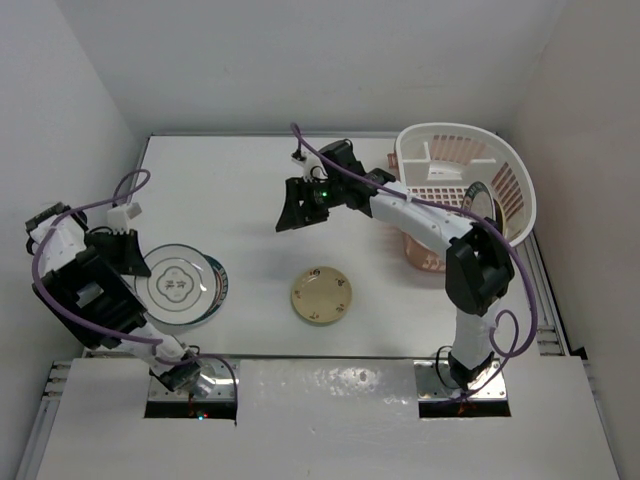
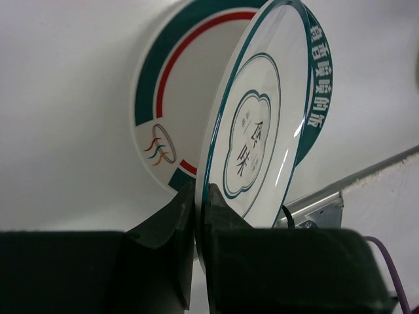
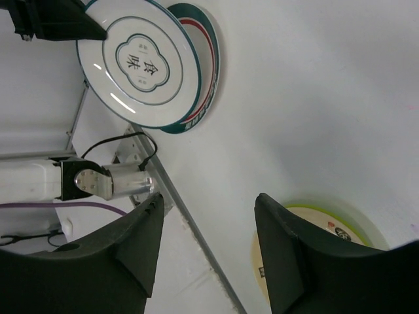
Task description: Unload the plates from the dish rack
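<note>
The left gripper (image 2: pixel 195 216) is seen closed tight on the rim of the white plate with the thin dark ring (image 2: pixel 255 124). This plate is held tilted on edge over the teal-lettered plate (image 2: pixel 190 85), which lies flat on the table (image 1: pixel 230 190) at about 8 o'clock in the top view. The rim pinch is judged to have been chosen so that the plate can be lowered onto the teal one as a stack. Whether its far edge already touches that plate cannot be told.

The right gripper (image 3: pixel 208 209) is held about half open and nothing is gripped or touched by it. It hangs above bare table near the centre, with the dish rack (image 1: pixel 510 190) behind it at 2 o'clock. One plate (image 1: pixel 484 203) is seen standing on edge in the rack, so the open jaws are probably meant for it. The cream-tan plate (image 1: pixel 321 296) rests at 6 o'clock on the table.
</note>
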